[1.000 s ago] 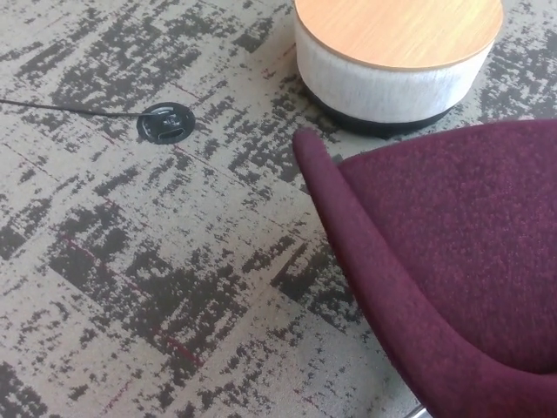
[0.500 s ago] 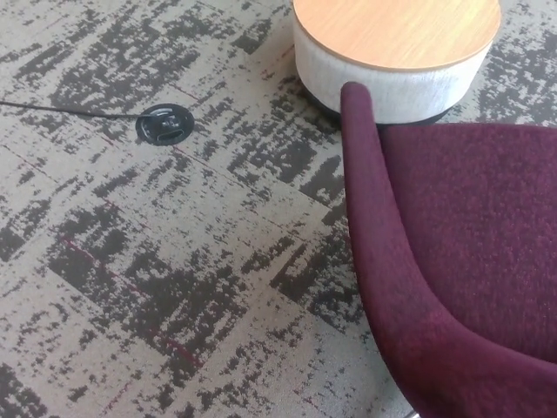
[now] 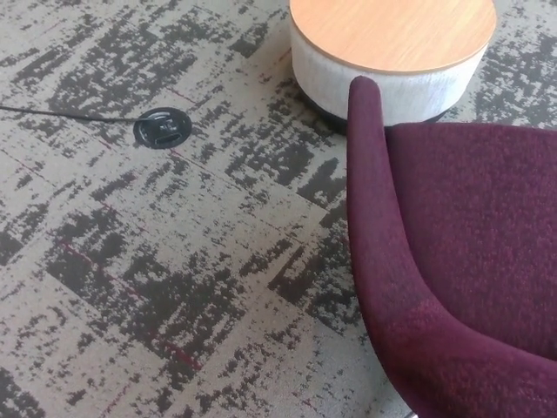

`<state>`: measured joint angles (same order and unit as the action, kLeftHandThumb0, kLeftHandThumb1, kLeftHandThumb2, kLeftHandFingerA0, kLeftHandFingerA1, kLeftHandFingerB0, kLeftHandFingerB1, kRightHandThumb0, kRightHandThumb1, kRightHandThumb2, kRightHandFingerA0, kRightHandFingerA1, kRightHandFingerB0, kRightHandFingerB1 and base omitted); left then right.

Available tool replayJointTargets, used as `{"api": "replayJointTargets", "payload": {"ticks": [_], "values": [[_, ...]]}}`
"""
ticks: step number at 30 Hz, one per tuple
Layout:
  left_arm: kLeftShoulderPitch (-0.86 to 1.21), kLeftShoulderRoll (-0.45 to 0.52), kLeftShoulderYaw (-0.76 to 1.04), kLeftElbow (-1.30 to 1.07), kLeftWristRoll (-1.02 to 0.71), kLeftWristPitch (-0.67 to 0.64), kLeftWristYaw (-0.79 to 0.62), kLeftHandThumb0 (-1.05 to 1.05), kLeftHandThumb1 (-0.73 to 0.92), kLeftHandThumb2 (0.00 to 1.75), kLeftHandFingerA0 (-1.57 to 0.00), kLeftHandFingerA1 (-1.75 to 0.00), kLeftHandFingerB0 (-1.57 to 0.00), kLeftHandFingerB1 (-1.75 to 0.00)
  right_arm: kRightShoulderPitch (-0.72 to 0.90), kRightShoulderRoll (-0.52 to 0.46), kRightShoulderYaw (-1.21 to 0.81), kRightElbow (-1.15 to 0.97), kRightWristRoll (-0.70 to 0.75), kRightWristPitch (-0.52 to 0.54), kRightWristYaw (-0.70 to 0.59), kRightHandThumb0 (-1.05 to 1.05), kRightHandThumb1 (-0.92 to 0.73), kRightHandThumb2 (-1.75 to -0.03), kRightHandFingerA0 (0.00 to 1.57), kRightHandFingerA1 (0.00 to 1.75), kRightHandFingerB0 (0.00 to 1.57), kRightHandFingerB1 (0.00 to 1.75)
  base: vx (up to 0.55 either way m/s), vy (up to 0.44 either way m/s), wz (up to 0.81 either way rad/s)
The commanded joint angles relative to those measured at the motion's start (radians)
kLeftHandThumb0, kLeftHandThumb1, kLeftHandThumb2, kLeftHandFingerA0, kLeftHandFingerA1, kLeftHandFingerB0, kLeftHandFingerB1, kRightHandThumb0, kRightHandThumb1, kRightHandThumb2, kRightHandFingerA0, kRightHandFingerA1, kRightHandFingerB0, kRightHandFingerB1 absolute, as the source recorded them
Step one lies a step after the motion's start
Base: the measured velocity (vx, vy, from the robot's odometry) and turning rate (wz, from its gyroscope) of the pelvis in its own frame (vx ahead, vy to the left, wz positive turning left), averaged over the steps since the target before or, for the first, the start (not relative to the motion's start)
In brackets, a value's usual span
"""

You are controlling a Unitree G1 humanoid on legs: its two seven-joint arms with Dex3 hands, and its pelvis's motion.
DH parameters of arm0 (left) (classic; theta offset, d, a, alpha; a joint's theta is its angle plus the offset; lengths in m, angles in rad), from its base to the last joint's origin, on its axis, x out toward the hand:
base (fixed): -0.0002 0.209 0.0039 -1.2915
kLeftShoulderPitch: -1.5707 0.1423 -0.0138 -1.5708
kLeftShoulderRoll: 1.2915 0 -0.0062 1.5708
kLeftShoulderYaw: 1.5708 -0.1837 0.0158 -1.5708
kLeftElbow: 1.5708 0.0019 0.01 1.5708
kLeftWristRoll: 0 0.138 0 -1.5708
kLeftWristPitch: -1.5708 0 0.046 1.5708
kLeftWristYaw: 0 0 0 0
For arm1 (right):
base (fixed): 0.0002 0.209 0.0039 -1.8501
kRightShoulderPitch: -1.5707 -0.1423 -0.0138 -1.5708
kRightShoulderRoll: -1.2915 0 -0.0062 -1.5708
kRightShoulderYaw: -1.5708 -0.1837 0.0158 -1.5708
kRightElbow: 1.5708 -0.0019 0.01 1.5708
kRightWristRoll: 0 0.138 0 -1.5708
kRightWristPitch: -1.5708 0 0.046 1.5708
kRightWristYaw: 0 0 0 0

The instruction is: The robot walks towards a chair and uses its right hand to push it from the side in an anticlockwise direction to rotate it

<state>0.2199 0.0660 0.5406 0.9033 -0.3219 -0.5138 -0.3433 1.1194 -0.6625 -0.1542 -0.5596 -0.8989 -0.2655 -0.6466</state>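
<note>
Chair (image 3: 461, 252) fills the lower right of the frame: a deep plum, nubbly fabric shell, its curved edge running from a rounded tip near the upper middle right down to the bottom edge, where it runs out of the picture. The seat side spreads toward the right border and is cut off there. That rounded tip overlaps the white side of a round table (image 3: 392, 43) at the top right, so from here I cannot tell whether the two touch or the chair merely stands in front of it. The table has a pale wooden top, a whitish fabric wall and a dark base ring that shows just beside the chair edge.

Carpet (image 3: 174, 261) covers everything else, beige with ragged charcoal patches and a few thin red flecks. In the upper left sits a round black floor socket (image 3: 163, 128), well apart from the chair, with a thin black cable (image 3: 61, 112) running from it out of the left edge.

Neither robot hand shows anywhere in the head view, no arm either, so whether the fingers are apart or together I cannot tell. Nothing is touching the chair on the side that shows.
</note>
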Motion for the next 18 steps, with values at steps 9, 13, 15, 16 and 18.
{"api": "replayJointTargets", "payload": {"ticks": [9,13,15,16,18], "values": [[0.051,-0.016,0.012,0.029,-0.037,-0.114,-0.064,-0.75,0.85,0.66,-0.41,-0.42,-0.29,-0.31,0.233,-0.031,-0.047,0.302,-0.217,-0.187,-0.389,-0.52,-0.81,-1.22,0.14,0.77,0.01,0.67,0.0,0.0,0.0],[0.026,-0.015,0.009,0.099,-0.026,-0.141,-0.067,-0.76,0.84,0.66,-0.41,-0.45,-0.32,-0.32,0.058,-0.044,0.032,0.552,-0.139,-0.137,-0.219,-0.63,-0.87,-0.53,0.08,1.3,0.0,1.15,0.0,0.0,0.0],[0.016,-0.019,0.009,0.117,-0.033,-0.123,-0.079,-0.75,0.84,0.66,-0.41,-0.45,-0.33,-0.32,-0.043,-0.031,0.071,0.684,-0.108,-0.115,-0.17,-0.62,-0.61,-1.0,0.29,0.91,0.09,0.77,0.0,0.0,0.0],[0.011,-0.022,0.008,0.127,-0.032,-0.12,-0.079,-0.75,0.84,0.66,-0.41,-0.45,-0.33,-0.32,-0.087,-0.029,0.085,0.747,-0.09,-0.13,-0.173,-0.62,-0.61,-1.0,0.29,0.91,0.09,0.77,0.0,0.0,0.0],[0.008,-0.019,0.002,0.141,-0.018,-0.106,-0.054,-0.75,0.83,0.66,-0.41,-0.44,-0.34,-0.32,-0.241,-0.002,0.136,0.911,-0.119,-0.08,-0.17,-0.61,-0.91,-0.62,0.0,1.5,0.0,1.1,0.0,0.0,0.0]]}}
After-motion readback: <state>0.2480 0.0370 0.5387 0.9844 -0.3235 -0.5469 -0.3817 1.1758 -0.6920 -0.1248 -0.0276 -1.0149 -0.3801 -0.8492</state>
